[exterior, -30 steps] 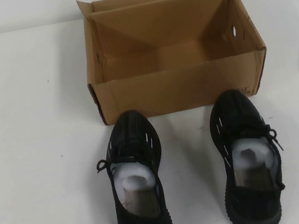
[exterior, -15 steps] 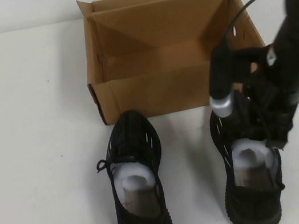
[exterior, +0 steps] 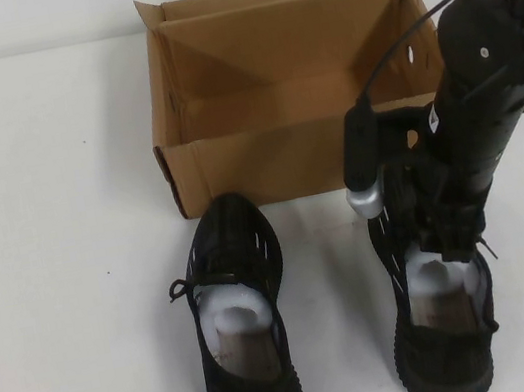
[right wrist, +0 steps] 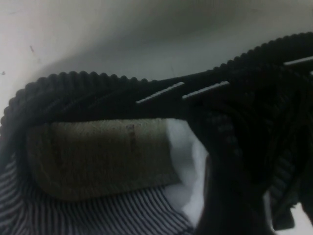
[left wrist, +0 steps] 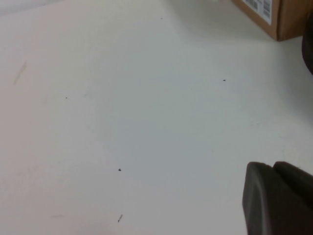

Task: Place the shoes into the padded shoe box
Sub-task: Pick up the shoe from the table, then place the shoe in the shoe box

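Observation:
Two black knit shoes stand toes-first in front of the brown padded shoe box (exterior: 315, 151); both hold white paper stuffing. The left shoe (exterior: 242, 321) stands alone. My right gripper (exterior: 447, 239) is down on the right shoe (exterior: 441, 347), at its tongue and opening. In the right wrist view the right gripper (right wrist: 254, 205) looks open, with one finger (right wrist: 220, 191) inside the right shoe (right wrist: 98, 98) beside the white paper (right wrist: 188, 161). My left gripper (left wrist: 279, 196) is out of the high view; in its wrist view it is shut and empty over bare table.
The box is open at the top with its flaps upright, and nothing shows inside it. A corner of the box (left wrist: 288, 19) with a barcode label shows in the left wrist view. The white table (exterior: 57, 242) spreads to the left of the box and shoes.
My right arm has swung in from the right edge and come down onto the right shoe, moving a little lower and left in the last half second. The shoes and box have not moved.

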Controlling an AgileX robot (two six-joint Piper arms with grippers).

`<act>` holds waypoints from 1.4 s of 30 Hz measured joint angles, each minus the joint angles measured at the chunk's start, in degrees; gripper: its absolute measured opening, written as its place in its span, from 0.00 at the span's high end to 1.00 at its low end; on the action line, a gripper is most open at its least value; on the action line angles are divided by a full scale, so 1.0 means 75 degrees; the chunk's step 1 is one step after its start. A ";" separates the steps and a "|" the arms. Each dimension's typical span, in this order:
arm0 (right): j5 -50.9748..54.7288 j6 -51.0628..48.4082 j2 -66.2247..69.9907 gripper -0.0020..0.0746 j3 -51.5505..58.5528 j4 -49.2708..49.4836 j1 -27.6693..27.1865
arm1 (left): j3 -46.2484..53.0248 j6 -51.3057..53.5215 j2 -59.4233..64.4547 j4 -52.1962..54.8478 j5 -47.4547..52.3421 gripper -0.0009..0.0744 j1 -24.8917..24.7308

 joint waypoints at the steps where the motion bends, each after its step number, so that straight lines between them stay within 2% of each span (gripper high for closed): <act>1: 0.0000 0.0000 0.0000 0.68 0.0000 0.0000 0.0000 | 0.0000 0.0000 0.0000 0.0000 0.0000 0.99 0.0000; 5: 0.0170 0.0000 0.0000 0.98 0.0000 0.0000 0.0000 | 0.0000 0.0000 0.0000 0.0000 0.0000 0.99 0.0000; 16: 0.0397 0.1772 -0.0804 0.98 0.0000 -0.0507 0.0050 | 0.0000 0.0000 0.0000 0.0000 0.0000 0.99 0.0000; 18: 0.0397 0.2749 -0.0958 0.98 -0.0006 -0.0568 0.0050 | 0.0000 0.0000 0.0000 0.0000 0.0000 0.99 0.0000; 23: 0.0244 0.6348 -0.1231 0.98 -0.0017 -0.0616 0.0050 | 0.0000 0.0000 0.0000 0.0000 0.0000 0.99 0.0000; 27: 0.0004 0.8212 -0.1287 0.98 -0.0051 -0.0705 0.0050 | 0.0000 0.0000 0.0000 0.0000 0.0000 0.99 0.0000; 33: -0.0032 0.9034 -0.1298 0.98 -0.0536 -0.0782 0.0250 | 0.0000 0.0000 0.0000 0.0000 0.0000 0.99 0.0000; 42: -0.0033 0.9609 -0.1002 0.98 -0.2991 -0.1382 0.0519 | 0.0000 0.0000 0.0000 0.0000 0.0000 0.99 0.0000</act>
